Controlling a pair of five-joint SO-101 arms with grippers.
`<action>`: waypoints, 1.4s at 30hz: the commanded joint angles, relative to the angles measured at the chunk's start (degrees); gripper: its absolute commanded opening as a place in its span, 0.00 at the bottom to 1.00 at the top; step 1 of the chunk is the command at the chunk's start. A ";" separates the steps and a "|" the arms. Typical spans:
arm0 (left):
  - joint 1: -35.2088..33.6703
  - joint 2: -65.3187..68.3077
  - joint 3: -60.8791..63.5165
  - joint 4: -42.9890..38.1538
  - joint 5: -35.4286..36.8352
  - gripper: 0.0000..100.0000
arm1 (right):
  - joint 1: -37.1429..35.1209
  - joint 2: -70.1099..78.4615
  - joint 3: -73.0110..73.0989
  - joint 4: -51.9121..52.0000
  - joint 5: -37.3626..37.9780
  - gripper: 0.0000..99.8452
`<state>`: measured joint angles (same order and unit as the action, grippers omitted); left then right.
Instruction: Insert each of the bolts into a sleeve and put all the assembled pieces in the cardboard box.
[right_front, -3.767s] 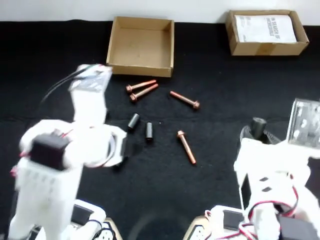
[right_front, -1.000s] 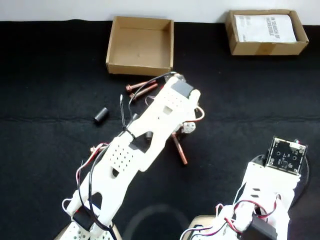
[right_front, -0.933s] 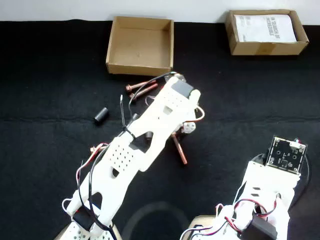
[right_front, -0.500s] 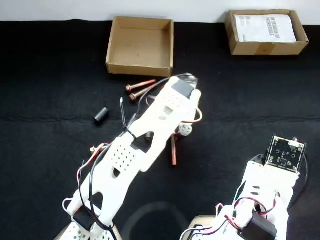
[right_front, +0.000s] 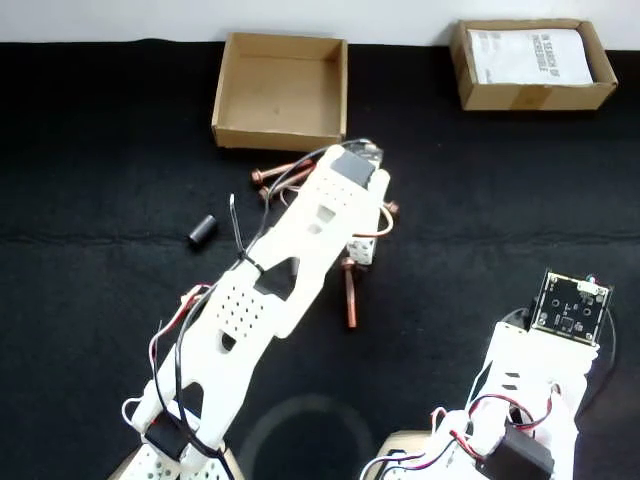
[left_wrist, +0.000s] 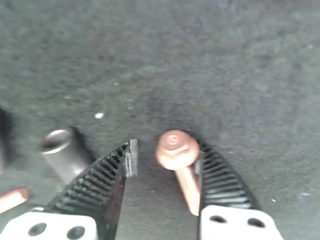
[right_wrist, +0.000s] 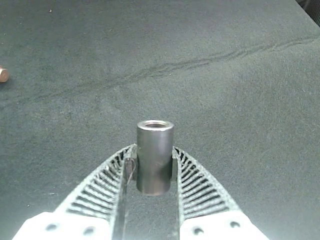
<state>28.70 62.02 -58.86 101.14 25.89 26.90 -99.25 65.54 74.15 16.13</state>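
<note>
A copper bolt (right_front: 350, 295) lies on the black mat at mid-table; its hex head (left_wrist: 176, 149) sits between the fingers of my left gripper (left_wrist: 166, 152), touching one finger with a gap to the other. That gripper (right_front: 352, 255) is open and low over the mat. A dark sleeve (left_wrist: 62, 152) lies just outside one finger. My right gripper (right_wrist: 153, 152) is shut on an upright dark sleeve (right_wrist: 155, 157), held near the front right of the table (right_front: 560, 310). The empty cardboard box (right_front: 283, 90) stands at the back.
Two more bolts (right_front: 280, 175) lie in front of the box, partly under my left arm, and another bolt end (right_front: 390, 208) pokes out beside it. A loose sleeve (right_front: 203, 230) lies to the left. A second box (right_front: 530, 65) holding a paper stands back right.
My left arm has shifted a little to the left and the bolt under it has swung from slanted to nearly straight. The right arm holds still with its sleeve.
</note>
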 joint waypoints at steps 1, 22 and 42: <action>1.45 -4.35 6.20 0.62 0.26 0.13 | 0.31 -0.31 0.04 -2.07 0.18 0.01; 1.45 -6.81 22.73 -6.15 7.03 0.17 | -1.10 0.22 0.13 -4.62 0.18 0.01; 0.92 -10.33 12.62 -1.23 5.27 0.01 | -6.90 -0.22 7.16 -4.09 0.53 0.01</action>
<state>30.99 54.55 -43.74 97.01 32.66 22.77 -99.16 71.69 70.81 16.13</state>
